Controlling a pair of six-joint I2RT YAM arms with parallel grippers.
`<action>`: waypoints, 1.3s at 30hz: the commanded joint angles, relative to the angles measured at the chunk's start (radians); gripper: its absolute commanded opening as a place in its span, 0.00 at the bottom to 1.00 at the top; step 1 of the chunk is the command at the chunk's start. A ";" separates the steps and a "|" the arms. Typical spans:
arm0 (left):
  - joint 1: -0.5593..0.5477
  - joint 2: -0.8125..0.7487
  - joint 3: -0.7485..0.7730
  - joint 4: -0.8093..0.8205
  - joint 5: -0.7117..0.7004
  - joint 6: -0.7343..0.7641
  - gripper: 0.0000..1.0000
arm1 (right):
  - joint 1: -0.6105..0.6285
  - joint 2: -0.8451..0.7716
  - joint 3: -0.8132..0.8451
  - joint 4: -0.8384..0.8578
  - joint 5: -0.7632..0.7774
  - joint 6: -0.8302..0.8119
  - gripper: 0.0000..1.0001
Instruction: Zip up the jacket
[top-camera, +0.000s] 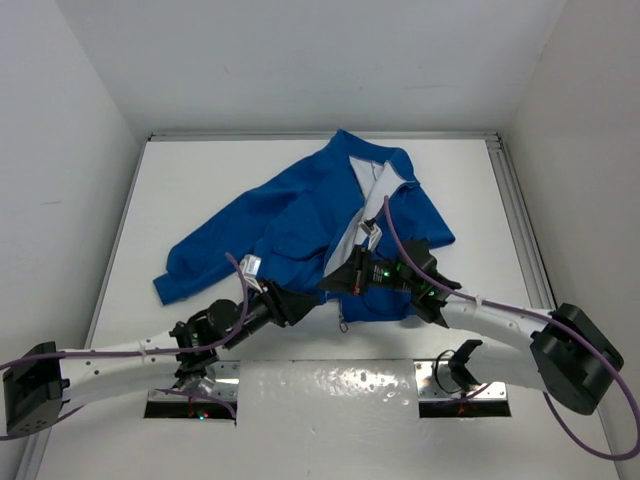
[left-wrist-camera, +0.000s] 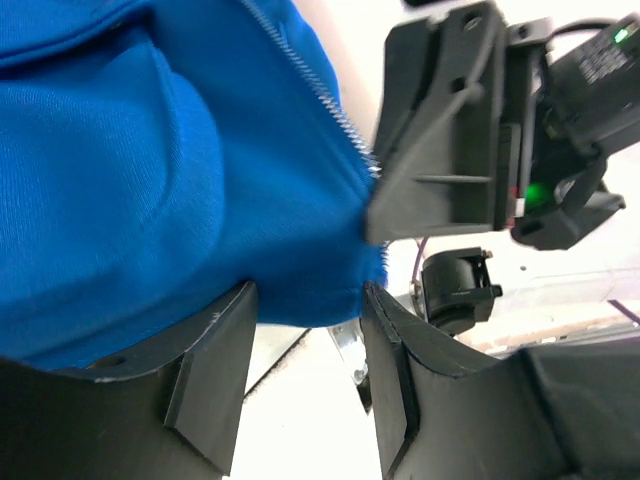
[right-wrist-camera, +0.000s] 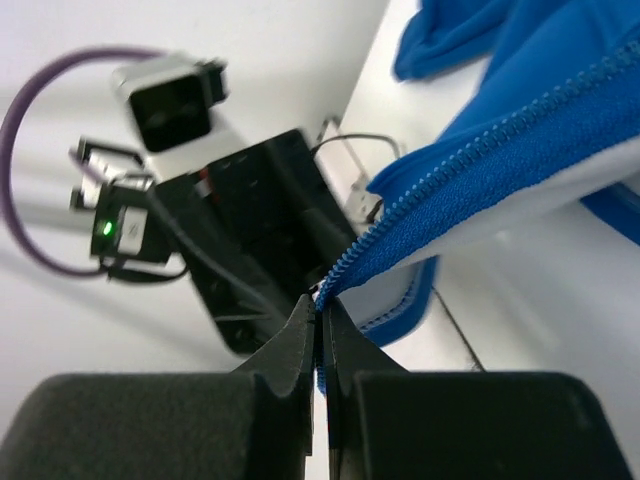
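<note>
The bright blue jacket (top-camera: 290, 220) lies spread on the white table, its front open and its white lining (top-camera: 350, 235) showing. My right gripper (top-camera: 348, 282) is shut on the lower end of one zipper edge (right-wrist-camera: 450, 170) and holds that corner lifted; its tips (right-wrist-camera: 322, 305) pinch the blue tape. My left gripper (top-camera: 298, 302) is open at the jacket's bottom hem. In the left wrist view the blue fabric (left-wrist-camera: 150, 180) lies between the tips (left-wrist-camera: 308, 295), with zipper teeth (left-wrist-camera: 320, 95) running up beside the right gripper (left-wrist-camera: 450, 150). A small silver metal piece (left-wrist-camera: 345, 345) hangs below the hem.
White walls enclose the table on three sides. A metal rail (top-camera: 520, 210) runs along the right edge. Purple cables (top-camera: 400, 250) loop over the jacket from the right arm. The two arm bases (top-camera: 190, 395) sit on plates at the near edge.
</note>
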 joint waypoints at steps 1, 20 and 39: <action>0.028 0.013 0.049 0.017 0.060 0.032 0.44 | -0.001 0.003 0.063 0.020 -0.165 -0.063 0.00; 0.048 0.036 0.013 0.114 0.104 0.080 0.57 | -0.004 0.069 0.009 0.185 -0.156 0.044 0.00; 0.048 0.032 0.036 0.138 0.074 0.109 0.14 | -0.019 0.125 -0.026 0.273 -0.118 0.109 0.00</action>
